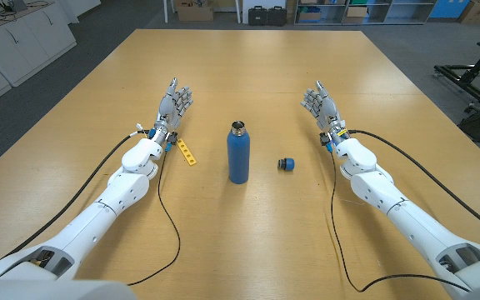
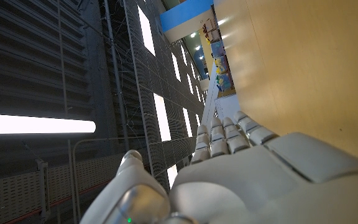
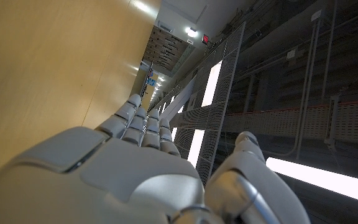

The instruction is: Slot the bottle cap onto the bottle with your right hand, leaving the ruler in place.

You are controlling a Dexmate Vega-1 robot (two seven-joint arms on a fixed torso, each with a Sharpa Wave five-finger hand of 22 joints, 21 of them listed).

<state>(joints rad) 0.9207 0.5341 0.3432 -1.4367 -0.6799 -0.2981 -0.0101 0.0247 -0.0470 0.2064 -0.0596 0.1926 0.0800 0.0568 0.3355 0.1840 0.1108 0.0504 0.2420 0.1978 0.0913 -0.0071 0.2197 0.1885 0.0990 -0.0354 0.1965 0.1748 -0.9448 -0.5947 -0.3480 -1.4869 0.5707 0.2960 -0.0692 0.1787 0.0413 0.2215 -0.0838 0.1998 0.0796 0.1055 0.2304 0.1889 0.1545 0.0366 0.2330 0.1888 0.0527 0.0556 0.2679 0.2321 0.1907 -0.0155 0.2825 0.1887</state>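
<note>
A blue bottle stands upright in the middle of the frame on the wooden table. Its top is open, with no cap on it. The cap lies on the table just to the right of the bottle, near it but not touching. It is small, blue and dark.

A yellow ruler lies to the left of the bottle, a little apart from it. One end of it sits close to the left hand's wrist.

The left hand is at the left of the middle, with its fingers stretched out and apart. It holds nothing. The right hand is at the right of the middle, above the cap and well apart from it. Its fingers are also stretched out and it holds nothing.

In the wrist views, each hand shows its pale palm beside the table.
</note>
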